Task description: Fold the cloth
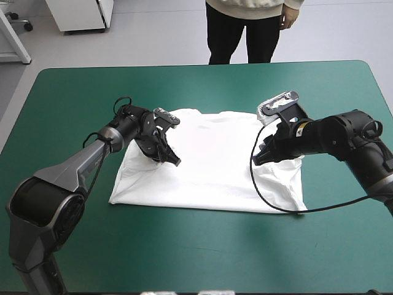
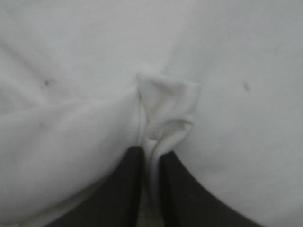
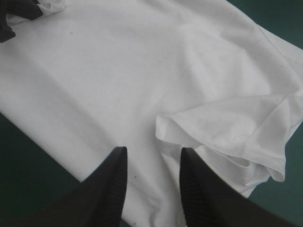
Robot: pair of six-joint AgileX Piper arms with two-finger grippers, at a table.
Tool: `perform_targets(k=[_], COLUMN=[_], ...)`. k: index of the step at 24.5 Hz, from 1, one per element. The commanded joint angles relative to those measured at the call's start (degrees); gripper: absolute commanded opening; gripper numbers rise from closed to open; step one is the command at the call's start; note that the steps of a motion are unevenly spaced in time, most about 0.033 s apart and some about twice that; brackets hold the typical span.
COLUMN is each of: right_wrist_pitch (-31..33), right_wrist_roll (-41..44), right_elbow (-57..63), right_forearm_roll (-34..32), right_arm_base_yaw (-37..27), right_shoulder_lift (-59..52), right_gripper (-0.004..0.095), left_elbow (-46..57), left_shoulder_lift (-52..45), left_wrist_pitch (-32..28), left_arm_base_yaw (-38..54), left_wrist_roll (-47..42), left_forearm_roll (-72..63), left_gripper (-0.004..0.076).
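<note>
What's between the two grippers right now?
Only flat T-shirt: in the high view nothing else lies on it between the left gripper and the right gripper.

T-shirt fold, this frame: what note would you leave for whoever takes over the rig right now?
Left gripper: shut on a pinch of the T-shirt, on its left part.
Right gripper: open, holding nothing, over the shirt's right part, beside a turned-over flap.
T-shirt: spread mostly flat mid-table on the teal-green cover.
Done: spread out, one grasp.
Left: right-side grasp, then all folds.
</note>
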Motion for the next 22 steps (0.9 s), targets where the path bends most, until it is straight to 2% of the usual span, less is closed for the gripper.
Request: perform_targets(k=[1, 2, 3, 5, 8, 11, 17, 22], right_wrist_pitch=[-2.1, -2.2, -2.2, -1.2, 7.2, 8.3, 4.5, 0.7], right_wrist_roll=[-0.2, -0.1, -0.1, 3.2, 9.3, 12.5, 18.2, 19.4], right_elbow=[-1.6, -1.7, -2.0, -3.5, -3.3, 1.5, 13.0, 19.3], right_forearm_roll=[0.5, -0.3, -1.2, -6.0, -15.2, -16.4, -16.3, -14.5], right_arm_base_yaw=[0.1, 0.1, 0.1, 0.1, 0.1, 0.1, 0.1, 0.1], right_shoulder_lift=[-2.1, -2.6, -3.2, -5.4, -10.6, -15.1, -21.9, -22.8], right_gripper=[0.0369, 0.0389, 0.0394, 0.0402, 0.0401, 0.0401, 0.0401, 0.0403], left_elbow=[-2.3, -3.8, -4.6, -6.6, -6.9, -2.5, 14.0, 26.4], left_shoulder_lift=[-3.1, -3.9, -5.0, -9.7, -19.9, -26.2, -36.1, -38.5], left_wrist_pitch=[-1.0, 1.2, 2.4, 4.2, 8.2, 11.4, 8.1, 1.4], left_arm_base_yaw=[-0.3, -0.3, -0.3, -0.3, -0.3, 0.9, 9.3, 15.7], left_wrist_roll=[-0.3, -1.0, -1.4, -1.7, -7.6, -11.8, -11.8, -11.2], left_forearm_roll=[-0.3, -0.3, -0.2, 1.5, 10.7, 15.7, 7.8, 1.5], left_gripper=[0.0329, 0.0443, 0.0465, 0.0462, 0.0462, 0.0462, 0.0462, 0.0462])
